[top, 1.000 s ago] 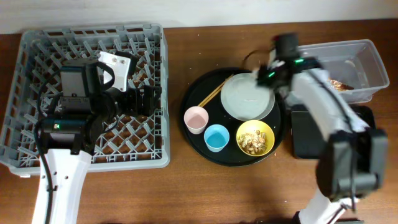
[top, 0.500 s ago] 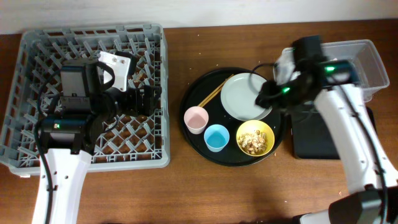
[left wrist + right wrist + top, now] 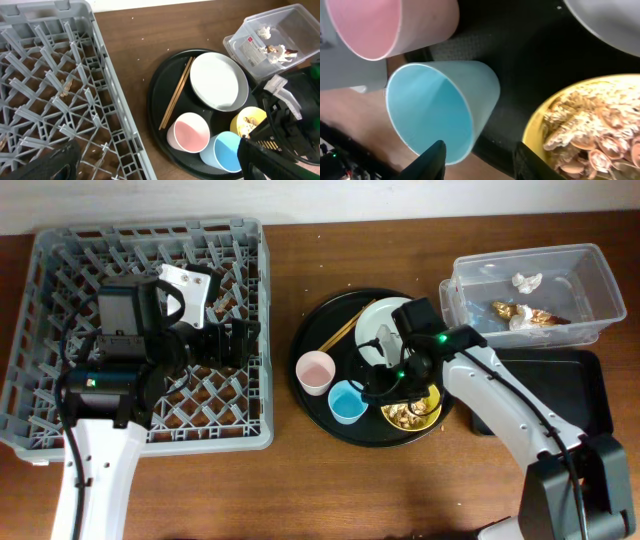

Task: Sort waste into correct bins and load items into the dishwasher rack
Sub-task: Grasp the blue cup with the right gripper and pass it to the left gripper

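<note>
We see a large round black tray lying flat on the brown wooden tabletop, a little right of centre. A few pale specks dot the wood on its far side. Beyond the tabletop's far edge runs a pale wall.

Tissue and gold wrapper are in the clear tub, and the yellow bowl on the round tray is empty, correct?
Not quite. The tissue and gold wrapper are in the clear tub, but the yellow bowl on the round tray holds tan food scraps, as the right wrist view shows.
</note>
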{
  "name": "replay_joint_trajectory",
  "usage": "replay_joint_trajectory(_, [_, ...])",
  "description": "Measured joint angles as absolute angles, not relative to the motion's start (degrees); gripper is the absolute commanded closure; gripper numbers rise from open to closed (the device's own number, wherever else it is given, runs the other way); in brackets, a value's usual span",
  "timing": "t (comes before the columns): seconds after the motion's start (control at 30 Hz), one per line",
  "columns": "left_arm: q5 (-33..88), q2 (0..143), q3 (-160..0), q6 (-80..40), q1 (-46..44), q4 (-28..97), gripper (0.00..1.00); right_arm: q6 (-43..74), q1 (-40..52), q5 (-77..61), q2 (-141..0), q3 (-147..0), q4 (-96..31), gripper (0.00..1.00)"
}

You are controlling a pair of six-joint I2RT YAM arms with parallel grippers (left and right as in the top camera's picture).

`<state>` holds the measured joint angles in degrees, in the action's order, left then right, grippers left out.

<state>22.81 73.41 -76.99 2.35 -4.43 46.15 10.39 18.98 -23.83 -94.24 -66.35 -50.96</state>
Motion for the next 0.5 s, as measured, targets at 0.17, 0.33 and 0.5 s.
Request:
replay_joint_trajectory(0.17, [28.6,73.4,-77.0,2.3,-4.4,45.9,0.01,18.4,21.8,-22.1,-98.3,-66.3,-47.9,0.91])
replay_joint_trajectory(0.33, [36.3,73.4,-77.0,-5.3,-2.1,45.5,0.01,20.4,21.8,-22.3,-99.0,-67.4,-54.1,0.96])
replay_joint_trajectory(0.5, [55.6,75.6,-77.1,-7.8,8.6,43.1,0.01,4.8,18.0,-28.9,-88.4,-89.6,-71.9,0.96])
